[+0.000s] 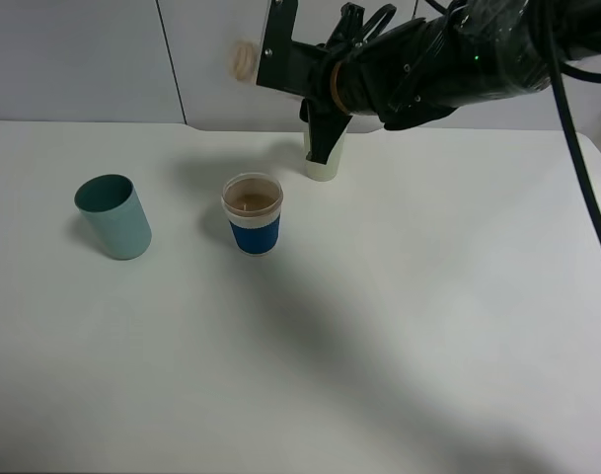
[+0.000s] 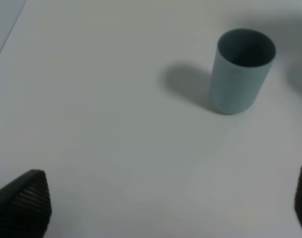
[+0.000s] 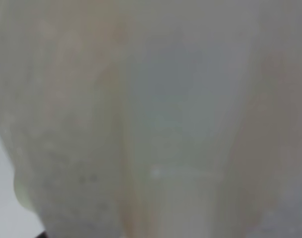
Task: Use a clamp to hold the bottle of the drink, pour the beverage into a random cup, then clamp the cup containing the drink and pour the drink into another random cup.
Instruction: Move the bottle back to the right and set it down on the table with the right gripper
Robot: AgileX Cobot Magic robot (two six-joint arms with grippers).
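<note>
On the white table, the blue-banded cup holds drink.

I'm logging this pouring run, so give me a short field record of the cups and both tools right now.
teal cup: upright, left of the blue-band cup, looks empty
blue-band cup: upright, mid-table, holds tan drink
pale green tumbler: upright at the back, apart from the other cups
right tool: shut, holding the drink bottle above the table
left tool: open, holding nothing, facing the teal cup
</note>
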